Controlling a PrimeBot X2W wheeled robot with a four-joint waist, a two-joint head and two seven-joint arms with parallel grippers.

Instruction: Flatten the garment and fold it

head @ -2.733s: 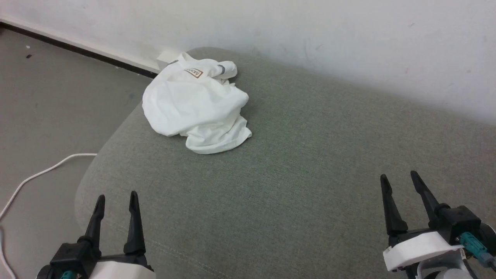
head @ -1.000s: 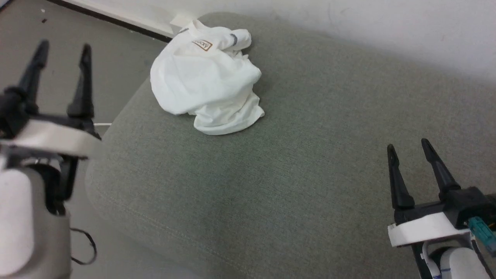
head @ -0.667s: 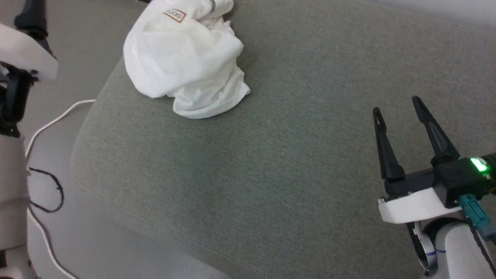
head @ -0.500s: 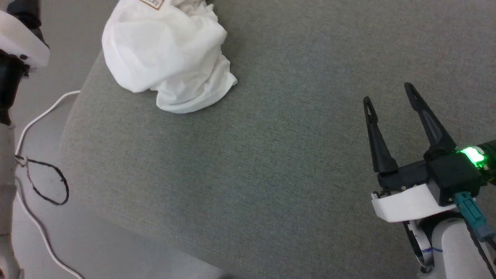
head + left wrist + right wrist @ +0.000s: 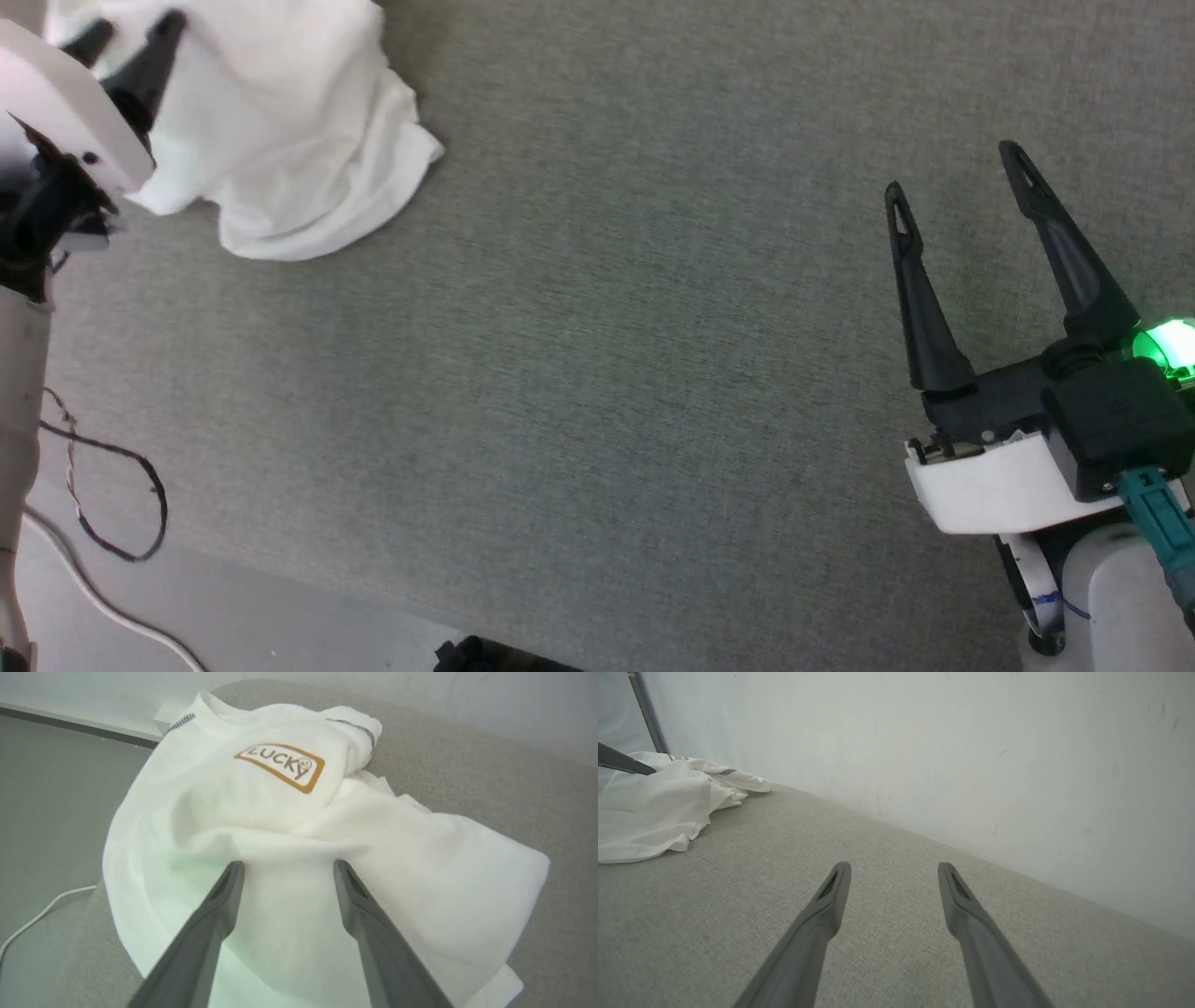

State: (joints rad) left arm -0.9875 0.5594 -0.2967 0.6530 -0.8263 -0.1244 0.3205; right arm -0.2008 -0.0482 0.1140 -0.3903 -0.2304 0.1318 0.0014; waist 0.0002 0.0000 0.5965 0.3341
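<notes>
Where the garment (image 5: 299, 896) lies crumpled, its patch (image 5: 280, 766) reads "LUCKY". The left gripper (image 5: 287, 864) and right gripper (image 5: 953, 168) both gape wide, empty.

Under my right claw (image 5: 954, 168) lies a grey-green padded surface (image 5: 597, 355) of woven cloth. Ahead of this claw the surface meets a white wall (image 5: 971, 765) which has some small marks. Far to the left of the claw, a dark pole (image 5: 647, 714) stands before the wall. To the left of my left claw (image 5: 287, 864) is the grey floor (image 5: 46, 812), and a white cable (image 5: 28, 921) lies on it. Beyond this claw, a dark baseboard (image 5: 74, 725) runs along the foot of the wall. Nearer to me than the left claw, a thin dark wire (image 5: 164, 499) makes a loop near the edge of the padded surface.
</notes>
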